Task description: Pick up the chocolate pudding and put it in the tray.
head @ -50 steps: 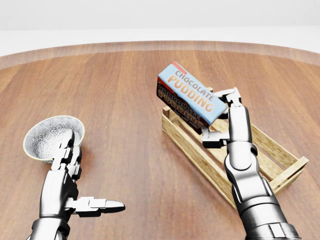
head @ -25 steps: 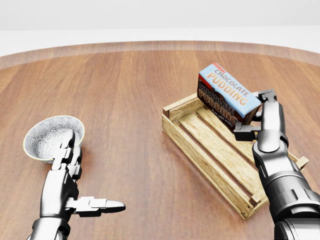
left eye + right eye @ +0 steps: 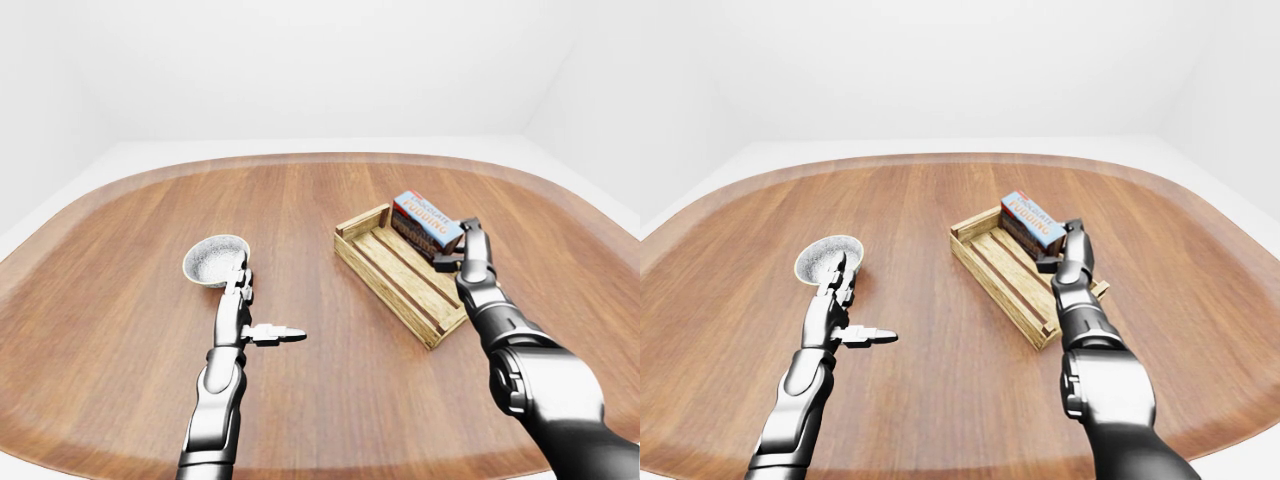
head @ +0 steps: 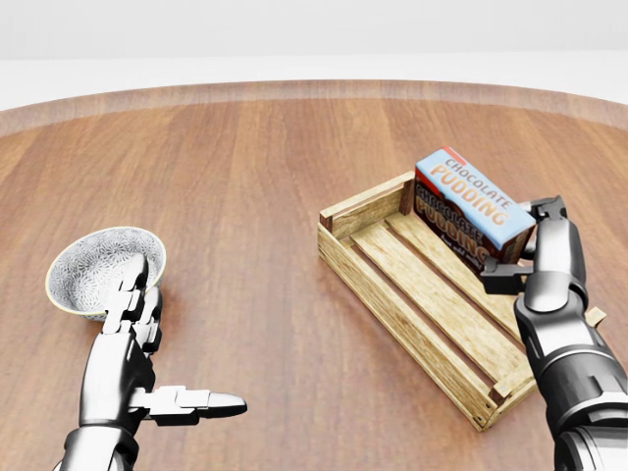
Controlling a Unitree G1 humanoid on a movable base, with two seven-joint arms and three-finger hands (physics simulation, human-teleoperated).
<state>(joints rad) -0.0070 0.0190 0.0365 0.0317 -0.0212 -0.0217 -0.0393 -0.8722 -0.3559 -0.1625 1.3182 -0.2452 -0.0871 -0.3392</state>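
Note:
The chocolate pudding box (image 4: 473, 206), blue-topped with orange lettering, is tilted over the far right part of the wooden slatted tray (image 4: 392, 294) in the head view. My right hand (image 4: 525, 250) is shut on its right end, fingers wrapped round the box. I cannot tell whether the box's lower edge touches the tray slats. My left hand (image 4: 162, 378) hovers low at the left, open, thumb pointing right, holding nothing.
A patterned white bowl (image 4: 93, 265) sits on the round wooden table (image 4: 245, 177) just above my left hand. The table's curved rim runs along the top of the head view, with a pale floor beyond.
My right hand carried the pudding box rightward and down, from above the tray's top-left corner to over its far right side. The left hand stayed still.

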